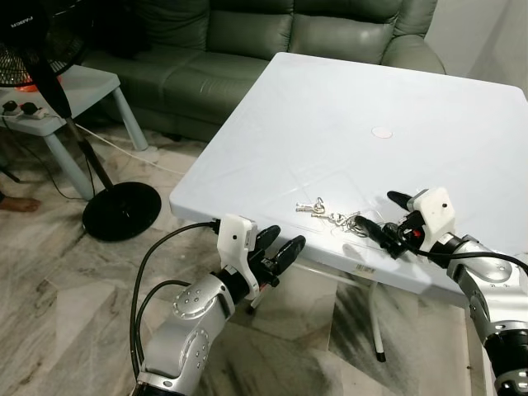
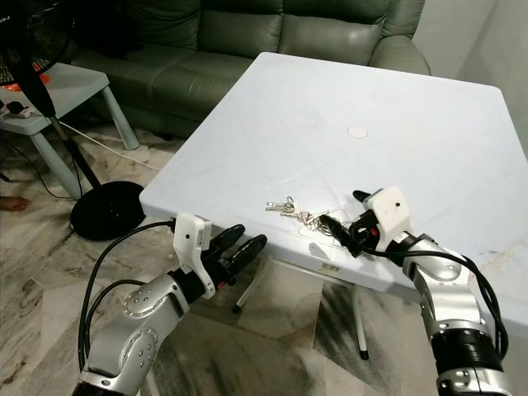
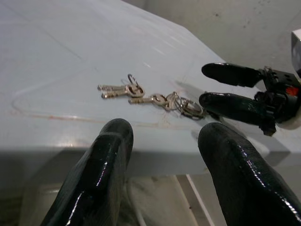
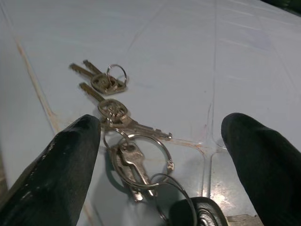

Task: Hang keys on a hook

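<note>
A bunch of silver keys (image 1: 330,216) on linked rings lies flat on the white table (image 1: 346,124), close to its front edge. My right gripper (image 1: 386,218) is open just right of the bunch, low over the tabletop, with one black finger on each side of the ring end (image 4: 141,160). Its fingers (image 4: 70,165) hold nothing. My left gripper (image 1: 287,238) is open too, hovering in front of the table edge and slightly above it, pointing at the keys (image 3: 155,96) from the left.
A green sofa (image 1: 247,41) stands behind the table. At the left are a black fan on a round base (image 1: 122,210), a pale side table (image 1: 87,87) and cables on the marble floor. White table legs (image 1: 375,322) stand below the front edge.
</note>
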You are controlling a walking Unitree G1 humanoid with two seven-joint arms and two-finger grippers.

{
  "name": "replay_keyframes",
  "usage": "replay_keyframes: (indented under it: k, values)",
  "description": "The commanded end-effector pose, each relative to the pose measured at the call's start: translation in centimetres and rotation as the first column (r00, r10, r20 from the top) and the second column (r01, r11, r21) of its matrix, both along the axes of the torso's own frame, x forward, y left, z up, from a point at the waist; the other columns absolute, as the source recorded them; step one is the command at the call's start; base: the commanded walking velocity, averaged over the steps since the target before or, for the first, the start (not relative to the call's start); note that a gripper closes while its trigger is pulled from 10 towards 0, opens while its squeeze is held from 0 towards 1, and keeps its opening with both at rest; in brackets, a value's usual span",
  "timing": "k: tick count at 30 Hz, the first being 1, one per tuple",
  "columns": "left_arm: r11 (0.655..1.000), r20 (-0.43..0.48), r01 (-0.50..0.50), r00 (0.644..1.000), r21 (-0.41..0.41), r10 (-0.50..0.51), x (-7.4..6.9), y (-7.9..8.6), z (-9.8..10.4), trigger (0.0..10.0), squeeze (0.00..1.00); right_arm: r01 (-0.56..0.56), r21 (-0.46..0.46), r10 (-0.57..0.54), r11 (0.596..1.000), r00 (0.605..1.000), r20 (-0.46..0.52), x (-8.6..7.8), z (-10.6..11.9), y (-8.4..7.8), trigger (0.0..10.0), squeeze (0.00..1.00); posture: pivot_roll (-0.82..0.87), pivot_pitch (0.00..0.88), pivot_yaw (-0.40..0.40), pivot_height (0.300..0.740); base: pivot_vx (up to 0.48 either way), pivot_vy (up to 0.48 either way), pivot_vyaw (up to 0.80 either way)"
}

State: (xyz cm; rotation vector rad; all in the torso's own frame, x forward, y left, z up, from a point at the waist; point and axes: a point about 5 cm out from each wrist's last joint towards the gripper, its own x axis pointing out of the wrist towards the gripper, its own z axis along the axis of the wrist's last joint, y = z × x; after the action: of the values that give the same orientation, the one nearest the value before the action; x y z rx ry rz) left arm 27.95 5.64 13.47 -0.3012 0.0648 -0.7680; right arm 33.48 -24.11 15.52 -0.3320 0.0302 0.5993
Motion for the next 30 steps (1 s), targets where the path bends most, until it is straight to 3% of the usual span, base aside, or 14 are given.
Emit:
replay_keyframes:
  k: [1, 7, 8, 9, 15, 16, 17, 18, 19, 22, 23, 24, 25, 30]
  values:
    - [1.000, -0.004, -0.005, 1.000, 0.003, 0.005, -0.3, 0.2, 0.1, 10.0, 0.00, -0.012, -0.021, 0.011, 1.000, 1.000, -0.010, 0.2, 0.3, -0.4, 10.0, 0.00, 0.02, 0.201, 0.009, 0.740, 0.000, 0.000, 0.00]
    - [1.000, -0.011, -0.006, 1.000, 0.003, 0.006, -0.4, 0.2, 0.0, 10.0, 0.00, -0.025, -0.039, 0.024, 0.999, 0.999, -0.032, 0.5, 0.5, -1.0, 10.0, 0.00, 0.02, 0.206, 0.008, 0.740, 0.000, 0.000, 0.00]
    - [1.000, -0.012, -0.006, 1.000, 0.003, 0.006, -0.4, 0.2, 0.1, 10.0, 0.00, -0.024, -0.039, 0.023, 0.999, 0.999, -0.027, 0.6, 0.7, -1.2, 5.9, 0.00, 0.02, 0.208, 0.008, 0.740, 0.000, 0.000, 0.00]
    - [1.000, -0.012, -0.006, 1.000, 0.003, 0.006, -0.4, 0.2, 0.1, 10.0, 0.00, -0.023, -0.038, 0.022, 0.999, 0.999, -0.026, 0.7, 0.8, -1.3, 0.0, 0.00, 0.02, 0.208, 0.008, 0.740, 0.000, 0.000, 0.00]
    - [1.000, -0.019, -0.011, 1.000, 0.001, 0.011, -0.5, 0.2, 0.0, 10.0, 0.00, -0.018, -0.056, 0.016, 0.998, 0.999, -0.043, 0.9, 1.1, -2.2, 0.0, 0.00, 0.02, 0.211, 0.008, 0.740, 0.000, 0.000, 0.00]
    - [1.000, -0.022, -0.011, 1.000, 0.000, 0.011, -0.5, 0.2, 0.0, 10.0, 0.00, -0.015, -0.056, 0.012, 0.998, 0.999, -0.051, 1.0, 1.3, -2.6, 1.4, 0.00, 0.02, 0.211, 0.008, 0.740, 0.000, 0.000, 0.00]
    - [1.000, -0.023, -0.011, 1.000, 0.000, 0.011, -0.5, 0.2, 0.0, 10.0, 0.00, -0.012, -0.055, 0.009, 0.998, 0.998, -0.058, 1.0, 1.3, -2.8, 6.2, 0.00, 0.02, 0.212, 0.008, 0.740, 0.000, 0.000, 0.00]
    - [1.000, -0.023, -0.011, 1.000, 0.000, 0.011, -0.6, 0.2, 0.0, 10.0, 0.00, -0.010, -0.054, 0.007, 0.998, 0.998, -0.063, 1.0, 1.3, -2.9, 6.2, 0.00, 0.02, 0.212, 0.008, 0.740, 0.000, 0.000, 0.00]
    - [1.000, -0.024, -0.012, 1.000, 0.001, 0.012, -0.6, 0.2, 0.0, 10.0, 0.00, -0.014, -0.034, 0.012, 0.999, 0.997, -0.071, 0.9, 1.5, -3.2, 10.0, 0.00, 0.02, 0.213, 0.008, 0.740, 0.000, 0.000, 0.00]
    - [1.000, -0.025, -0.013, 1.000, 0.001, 0.013, -0.5, 0.2, 0.0, 10.0, 0.00, -0.025, -0.016, 0.024, 1.000, 0.996, -0.089, 0.8, 1.5, -3.7, 8.3, 0.00, 0.02, 0.213, 0.011, 0.740, 0.000, 0.000, 0.00]
    - [1.000, -0.025, -0.013, 1.000, 0.002, 0.013, -0.5, 0.2, 0.0, 10.0, 0.00, -0.026, -0.016, 0.024, 1.000, 0.995, -0.098, 0.7, 1.5, -4.0, 3.8, 0.00, 0.02, 0.216, 0.011, 0.740, 0.000, 0.000, 0.00]
    - [1.000, -0.025, -0.013, 1.000, 0.002, 0.013, -0.5, 0.2, 0.0, 10.0, 0.00, -0.026, -0.016, 0.024, 1.000, 0.995, -0.098, 0.7, 1.5, -4.0, 3.8, 0.00, 0.02, 0.216, 0.011, 0.740, 0.000, 0.000, 0.00]
    - [1.000, -0.026, -0.013, 1.000, 0.001, 0.013, -0.5, 0.2, 0.0, 10.0, 0.00, -0.028, -0.012, 0.027, 1.000, 0.995, -0.099, 0.6, 1.5, -4.2, 0.0, 0.00, 0.02, 0.216, 0.013, 0.740, 0.000, 0.000, 0.00]
    - [1.000, -0.027, -0.013, 1.000, 0.005, 0.014, -0.5, 0.2, 0.0, 10.0, 0.00, -0.044, 0.056, 0.050, 0.997, 0.992, -0.114, 0.3, 1.5, -4.7, 0.0, 0.00, 0.02, 0.217, 0.018, 0.740, 0.000, 0.000, 0.00]
